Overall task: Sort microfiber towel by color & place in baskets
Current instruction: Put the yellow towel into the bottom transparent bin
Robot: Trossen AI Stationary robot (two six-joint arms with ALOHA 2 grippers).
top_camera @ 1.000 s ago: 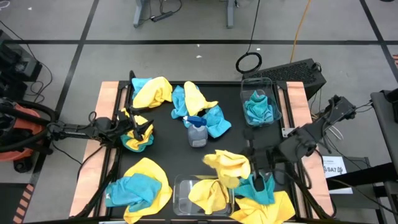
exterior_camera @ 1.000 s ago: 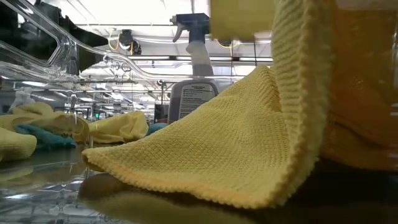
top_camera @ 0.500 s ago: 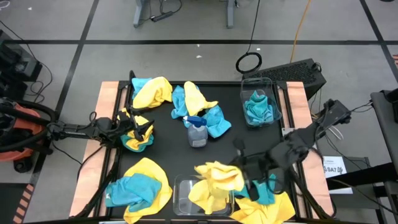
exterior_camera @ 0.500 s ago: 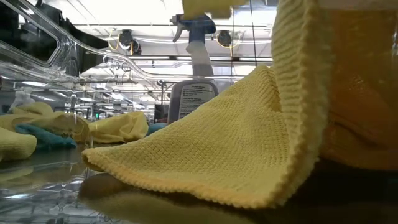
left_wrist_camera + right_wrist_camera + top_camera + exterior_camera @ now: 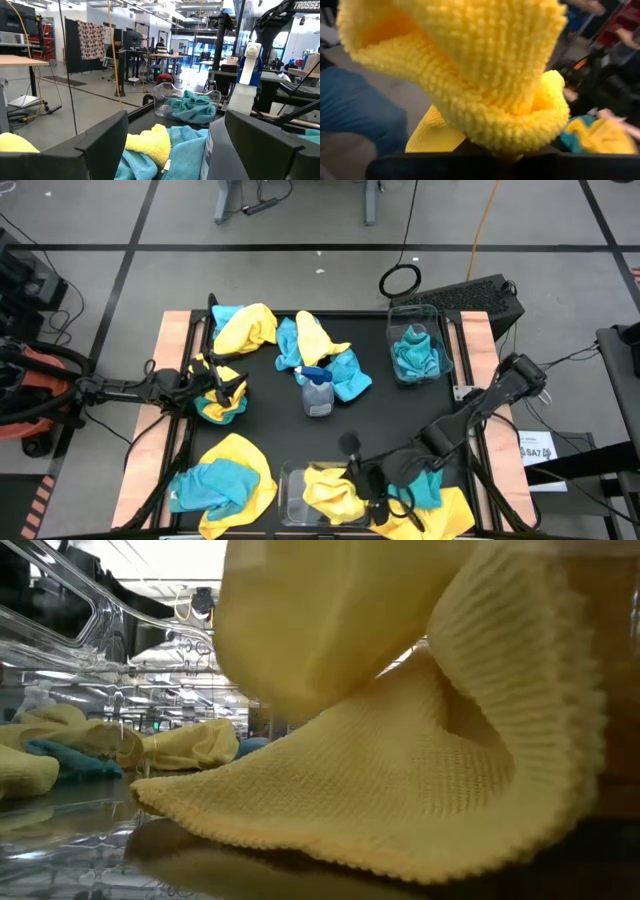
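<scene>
Yellow towel point(image 5: 335, 488) bunched in the clear basket point(image 5: 296, 498) at the counter's point(image 5: 370, 425) near edge, clamped by the right gripper point(image 5: 368, 485) over that basket. Teal towel point(image 5: 416, 352) sits in the far-right basket point(image 5: 417, 340). Left gripper point(image 5: 228, 388) waits at left, fingers apart, over a yellow-teal pile point(image 5: 220, 402). Spray bottle point(image 5: 316, 392) mid-counter.

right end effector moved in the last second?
Yes. In the high view the right end effector, carrying a yellow towel, went left and toward the near edge, away from the spray bottle, reaching the near basket.
</scene>
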